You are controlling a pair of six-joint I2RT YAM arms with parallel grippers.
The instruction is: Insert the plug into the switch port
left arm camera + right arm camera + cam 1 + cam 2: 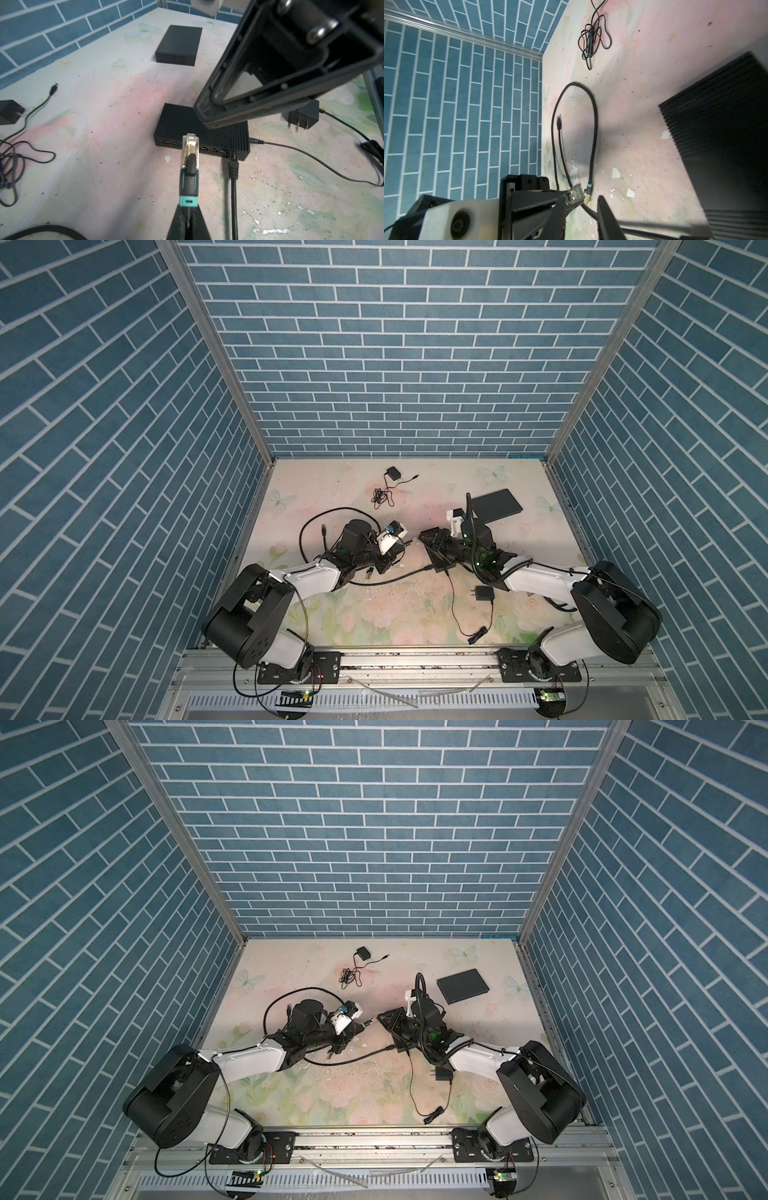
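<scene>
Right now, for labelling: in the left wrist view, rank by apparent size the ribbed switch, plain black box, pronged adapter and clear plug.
1. ribbed switch
2. plain black box, farther away, so unsure
3. pronged adapter
4. clear plug, nearest camera

In a top view, a flat black box (496, 506) lies right of centre on the flowered table (332, 489). Above the centre, a small black adapter (393, 473) lies near a tangled thin cord (380, 497). A second adapter (484, 594) lies lower, right of centre. Blue brick walls (395, 344) stand around.
</scene>
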